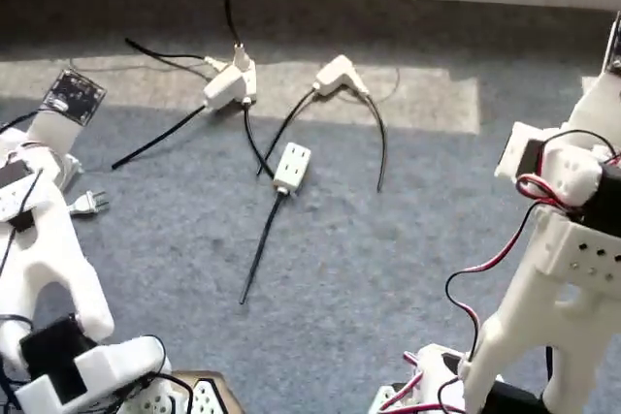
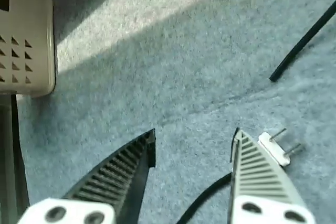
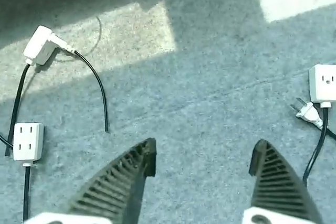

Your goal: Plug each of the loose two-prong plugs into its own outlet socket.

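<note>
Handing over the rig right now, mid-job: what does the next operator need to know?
Left claw: open, empty, low over the grey carpet; a loose white two-prong plug lies just beside it, ungripped.
Right claw: open, empty, over bare carpet.
A free white socket block lies mid-carpet; a second white socket block, seen from the right wrist, has another loose white plug next to it.
Done, it seems: the far white socket with a plug in it and the white joined pair beside it.
Left: seat both loose plugs.
</note>
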Tool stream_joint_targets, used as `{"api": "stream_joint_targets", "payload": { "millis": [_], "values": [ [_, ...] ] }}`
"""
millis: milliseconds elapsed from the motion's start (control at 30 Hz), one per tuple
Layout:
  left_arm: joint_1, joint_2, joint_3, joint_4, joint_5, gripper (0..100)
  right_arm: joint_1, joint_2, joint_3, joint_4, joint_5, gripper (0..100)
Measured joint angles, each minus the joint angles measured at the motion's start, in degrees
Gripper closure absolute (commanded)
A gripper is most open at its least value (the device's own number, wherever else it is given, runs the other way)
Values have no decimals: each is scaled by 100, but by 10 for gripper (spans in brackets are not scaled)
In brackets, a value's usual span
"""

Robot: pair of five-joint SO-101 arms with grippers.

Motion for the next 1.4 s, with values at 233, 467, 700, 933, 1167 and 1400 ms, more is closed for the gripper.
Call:
{"api": "stream_joint_targets", "payload": {
  "millis": [233,467,700,933,1167,1400],
  "values": [
    [26,1407,-9,-589,-1890,768,281,-88,229,0,26,720],
    [35,1451,-18,-571,-2066,768,316,-88,255,0,26,720],
    [18,1433,-79,-44,-2119,768,316,-88,264,0,26,720],
    [18,958,-18,1468,-2207,768,316,-88,264,0,26,720],
    [44,862,-9,2066,-2207,768,316,-97,264,0,26,720],
    [44,862,-255,2523,-2207,768,334,-97,264,0,26,720]
  ]
}}
